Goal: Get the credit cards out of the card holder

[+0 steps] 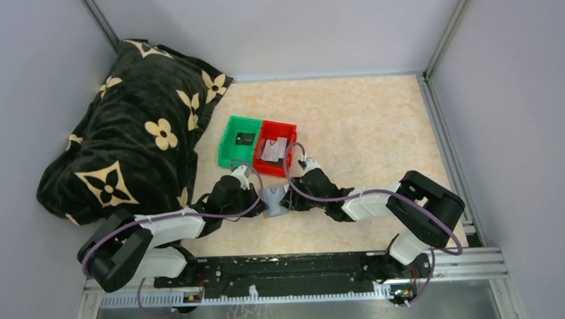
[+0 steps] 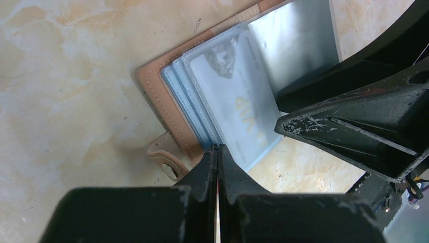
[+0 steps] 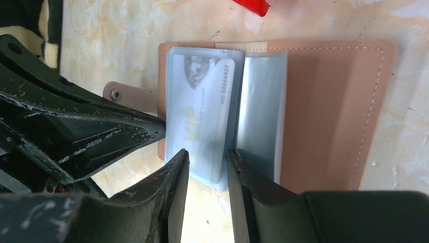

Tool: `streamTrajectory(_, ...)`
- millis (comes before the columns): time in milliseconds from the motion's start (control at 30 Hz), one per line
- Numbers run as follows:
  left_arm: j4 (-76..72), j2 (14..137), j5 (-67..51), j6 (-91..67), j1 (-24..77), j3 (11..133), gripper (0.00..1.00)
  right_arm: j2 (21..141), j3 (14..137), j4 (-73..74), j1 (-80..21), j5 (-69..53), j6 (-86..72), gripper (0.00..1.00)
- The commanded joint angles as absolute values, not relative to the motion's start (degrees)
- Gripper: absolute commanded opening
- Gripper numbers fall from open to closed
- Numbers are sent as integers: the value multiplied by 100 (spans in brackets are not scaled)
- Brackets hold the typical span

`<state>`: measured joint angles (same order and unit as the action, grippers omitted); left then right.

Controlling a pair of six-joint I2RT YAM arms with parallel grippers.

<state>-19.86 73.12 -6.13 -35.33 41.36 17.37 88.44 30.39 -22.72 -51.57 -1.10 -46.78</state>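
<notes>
While the card holder (image 3: 329,111) lies open and flat on the table (image 1: 364,128), both grippers are down at it. The left gripper (image 2: 218,152) has its fingers pressed tight together at the card holder's edge, just beside the snap tab (image 2: 169,164). I cannot tell if they pinch anything. The right gripper (image 3: 207,154) has its fingers apart, one on each side of the end of a clear pocket (image 3: 207,175). A silver card (image 3: 202,111) with VIP on it sits inside that pocket. Past the card holder, away from the arms, stand a green bin (image 1: 228,144) with a dark card (image 1: 245,139) and a red bin (image 1: 287,131) with a grey card (image 1: 273,151).
</notes>
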Motion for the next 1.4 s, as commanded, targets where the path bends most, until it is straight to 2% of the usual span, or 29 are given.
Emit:
streamTrajectory(0, -2041, 7483, -653, -3551, 4104, 1893, 0, 8992, 2920, -2780, -5054, -316, -4757, 36)
streamTrajectory(200, -2065, 7602, -685, -3541, 4104, 1946, 0, 9106, 2760, -3264, -4940, -752, -4860, 38)
streamTrajectory(367, -2092, 7655, -702, -3552, 4104, 1960, 0, 9330, 2499, -4504, -4768, -1593, -5277, 38)
streamTrajectory(500, -2092, 7654, -694, -3551, 4104, 1935, 0, 9387, 2474, -4901, -4765, -1794, -5373, 37)
streamTrajectory(867, -2175, 7743, -751, -3560, 4104, 1907, 0, 9076, 2466, -4710, -4766, -1733, -5226, 36)
streamTrajectory(1033, -2196, 7778, -773, -3566, 4104, 1875, 0, 8943, 2364, -4811, -4766, -1669, -5268, 30)
streamTrajectory(1367, -2147, 7778, -913, -3570, 4104, 2065, 0, 8627, 2219, -4557, -4765, -1453, -5151, 29)
